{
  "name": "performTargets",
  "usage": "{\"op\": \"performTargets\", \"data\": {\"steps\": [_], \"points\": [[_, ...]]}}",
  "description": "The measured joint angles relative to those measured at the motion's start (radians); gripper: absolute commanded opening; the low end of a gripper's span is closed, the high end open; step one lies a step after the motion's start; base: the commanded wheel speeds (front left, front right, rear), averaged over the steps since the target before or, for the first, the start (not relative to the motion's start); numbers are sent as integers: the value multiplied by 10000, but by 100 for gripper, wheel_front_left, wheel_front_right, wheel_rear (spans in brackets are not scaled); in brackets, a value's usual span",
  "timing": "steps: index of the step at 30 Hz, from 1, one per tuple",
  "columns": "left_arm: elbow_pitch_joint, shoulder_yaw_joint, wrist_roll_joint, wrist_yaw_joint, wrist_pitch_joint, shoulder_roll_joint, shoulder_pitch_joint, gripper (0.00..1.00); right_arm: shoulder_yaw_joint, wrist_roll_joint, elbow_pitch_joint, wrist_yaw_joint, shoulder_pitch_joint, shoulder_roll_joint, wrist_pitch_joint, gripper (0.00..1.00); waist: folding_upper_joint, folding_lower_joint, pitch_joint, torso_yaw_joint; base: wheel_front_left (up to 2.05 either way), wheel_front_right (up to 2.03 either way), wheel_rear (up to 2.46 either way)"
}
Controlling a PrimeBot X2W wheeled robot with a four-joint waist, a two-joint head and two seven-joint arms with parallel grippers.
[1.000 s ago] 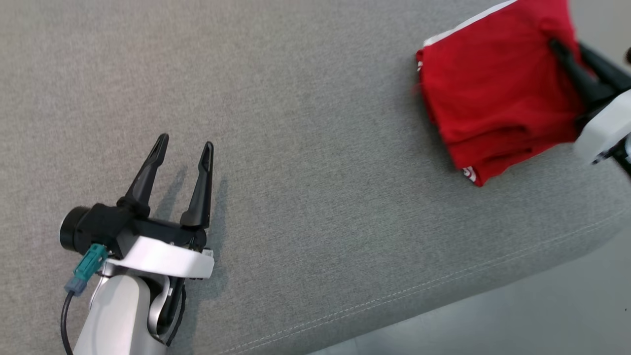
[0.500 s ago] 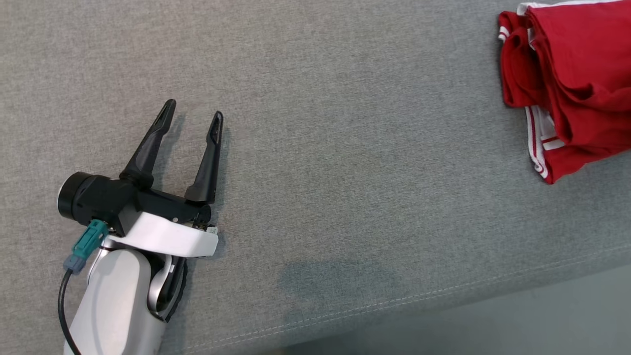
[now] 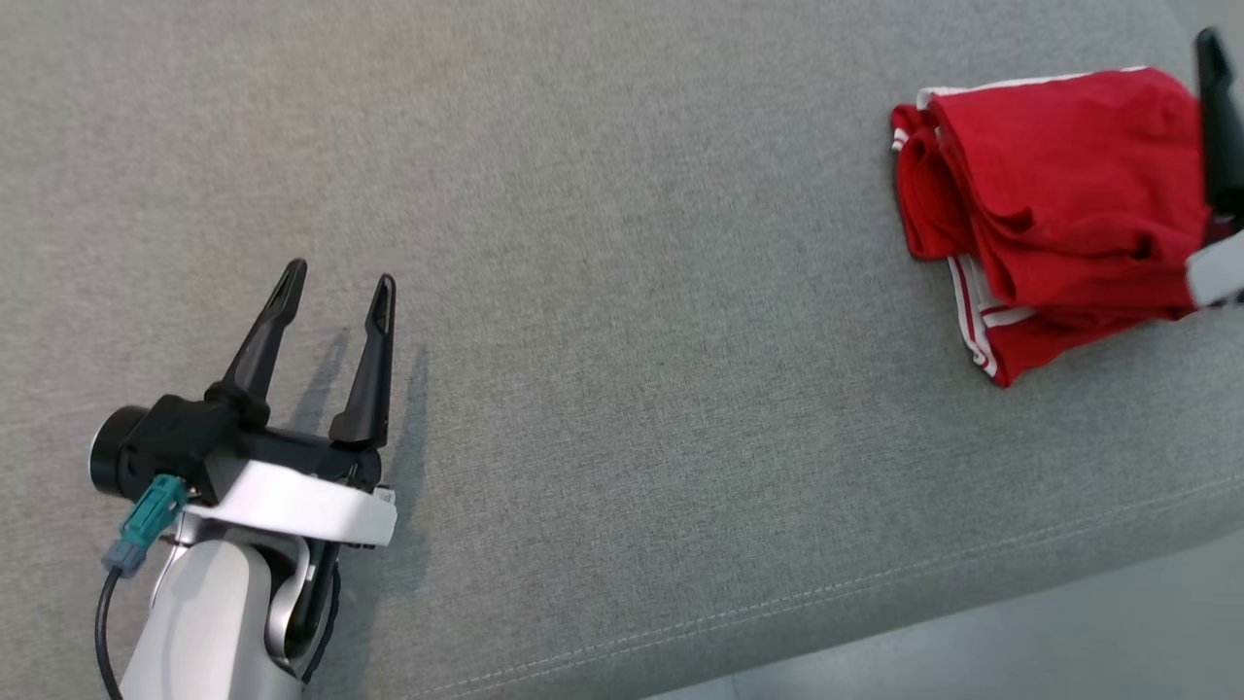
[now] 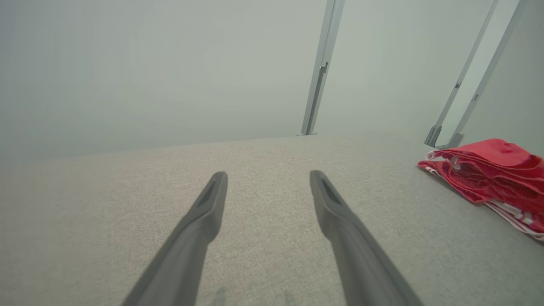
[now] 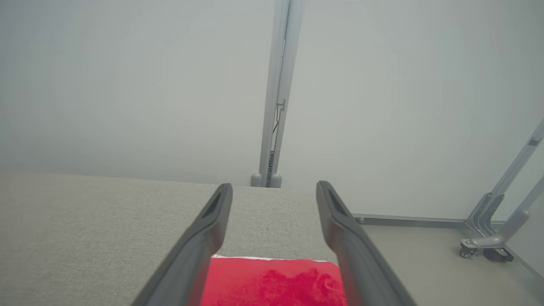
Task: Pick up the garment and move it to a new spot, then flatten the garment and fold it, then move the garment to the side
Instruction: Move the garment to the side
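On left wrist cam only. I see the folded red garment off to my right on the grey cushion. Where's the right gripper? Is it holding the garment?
Observer: Not holding. The right gripper hangs over the red folded cloth garment with its jaws open, and the cloth lies below them.
Operator: Is it close to falling off the front?
Observer: Doesn't look like it. In the head view, bare grey fabric cushion separates the garment from the stitched front seam, and the floor lies beyond that.
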Motion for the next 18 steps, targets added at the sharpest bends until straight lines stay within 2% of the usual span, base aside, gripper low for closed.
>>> {"op": "performTargets", "data": {"steps": [3,9,14,18], "points": [[29,94,-123,86,2,-13,247,100,-821,-577,-1229,0,1168,846,-4,100,0,0,-451,70,0,0,0],[142,447,-372,353,2,-15,611,100,-1473,-1417,-2617,0,3178,2136,-42,100,0,0,-1252,435,0,0,0],[182,842,-614,656,-44,-15,1095,100,-1908,-2107,-3141,0,4245,3020,-42,100,0,0,-1865,770,0,0,0],[173,1037,-725,773,-44,10,1769,100,-2284,-2638,-3206,0,5205,3475,-42,100,0,0,-2337,1006,0,0,0]]}}
